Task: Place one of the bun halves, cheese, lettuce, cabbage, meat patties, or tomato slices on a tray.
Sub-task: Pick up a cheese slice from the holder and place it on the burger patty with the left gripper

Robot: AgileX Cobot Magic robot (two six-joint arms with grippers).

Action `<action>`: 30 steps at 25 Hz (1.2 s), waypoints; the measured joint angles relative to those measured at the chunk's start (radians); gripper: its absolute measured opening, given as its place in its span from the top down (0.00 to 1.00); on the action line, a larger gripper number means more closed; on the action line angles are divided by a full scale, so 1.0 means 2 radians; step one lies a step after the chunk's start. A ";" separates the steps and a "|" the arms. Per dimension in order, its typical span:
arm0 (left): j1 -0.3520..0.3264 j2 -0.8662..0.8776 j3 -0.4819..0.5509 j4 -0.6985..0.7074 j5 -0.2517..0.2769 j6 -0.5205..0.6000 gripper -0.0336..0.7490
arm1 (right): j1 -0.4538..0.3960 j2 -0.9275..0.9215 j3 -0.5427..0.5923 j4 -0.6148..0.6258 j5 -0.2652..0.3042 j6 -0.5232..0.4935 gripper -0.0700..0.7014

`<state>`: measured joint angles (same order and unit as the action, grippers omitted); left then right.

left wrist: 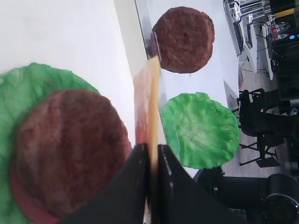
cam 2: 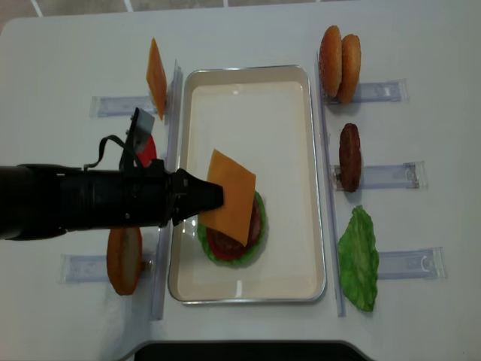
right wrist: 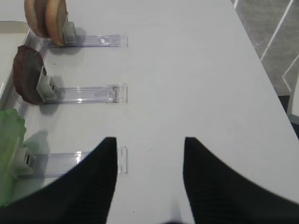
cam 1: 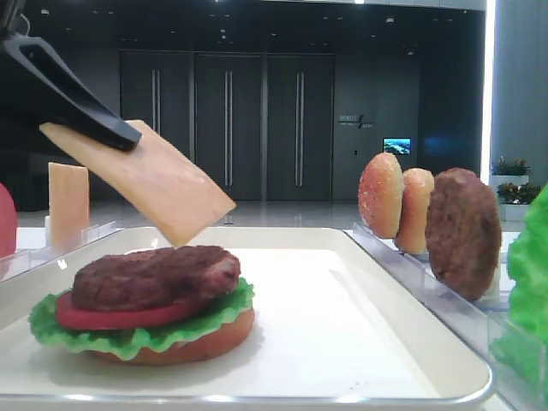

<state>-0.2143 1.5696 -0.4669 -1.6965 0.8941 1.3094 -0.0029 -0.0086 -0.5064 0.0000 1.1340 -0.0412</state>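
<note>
Pale orange, thin and square, the cheese slice [cam 1: 145,178] hangs tilted from my left gripper [cam 1: 107,130], jaws pinched tight on one edge, above the rough brown meat patty [cam 1: 154,276] stacked on the cream-white rimmed tray [cam 1: 360,342]. Released at this slant (edge grip only), it could slide off. My right gripper [right wrist: 149,154] gapes, holding nothing.

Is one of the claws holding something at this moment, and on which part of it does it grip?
Yes. The left claw is shut on the cheese, pinching its edge. The slice hangs tilted above the patty. The right claw is open and holds nothing.
</note>
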 joint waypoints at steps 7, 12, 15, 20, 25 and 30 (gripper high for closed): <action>0.000 0.000 0.000 0.006 0.005 0.000 0.93 | 0.000 0.000 0.000 0.000 0.000 0.000 0.50; 0.000 0.005 0.000 0.009 0.008 0.000 0.93 | 0.000 0.000 0.000 0.000 0.000 0.000 0.50; 0.000 0.025 0.000 0.009 0.011 0.003 0.93 | 0.000 0.000 0.000 0.000 0.000 0.000 0.50; 0.000 0.063 0.000 0.003 0.048 0.036 0.93 | 0.000 0.000 0.000 0.000 0.000 0.000 0.50; 0.000 0.066 -0.001 0.002 0.056 0.045 0.93 | 0.000 0.000 0.000 0.000 0.000 0.000 0.50; 0.000 0.066 -0.001 0.002 0.057 0.048 0.93 | 0.000 0.000 0.000 0.000 0.000 0.000 0.50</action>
<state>-0.2143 1.7021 -0.4686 -1.6928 1.0078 1.4053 -0.0029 -0.0086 -0.5064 0.0000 1.1340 -0.0412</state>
